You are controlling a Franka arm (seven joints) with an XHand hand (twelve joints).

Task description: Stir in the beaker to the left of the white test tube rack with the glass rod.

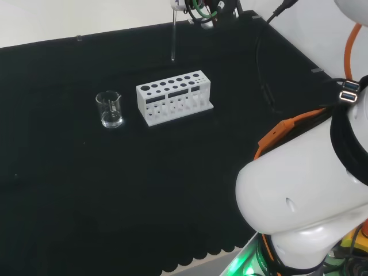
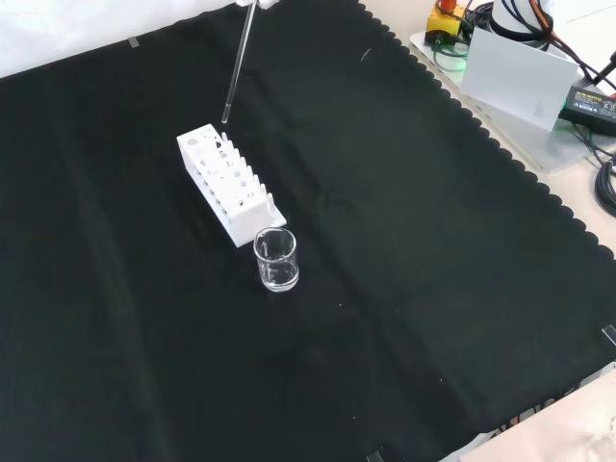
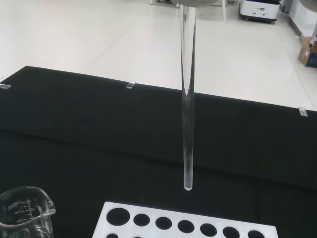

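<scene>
One thin clear glass rod (image 3: 187, 124) hangs upright above one white test tube rack (image 1: 174, 96) (tip clear of its holes). One small clear glass beaker (image 1: 109, 109) stands just left in the head view. The hand's grip is closed on the rod.

arm link (image 1: 305, 195): showing as a big, smooth, glossy white rounded shell
trim (image 1: 284, 129): running orange along the link's edge (over a black band)
cable (image 1: 352, 43): curving orange beside the white upper link
wrist wiring (image 1: 201, 11): showing green and black loops
</scene>
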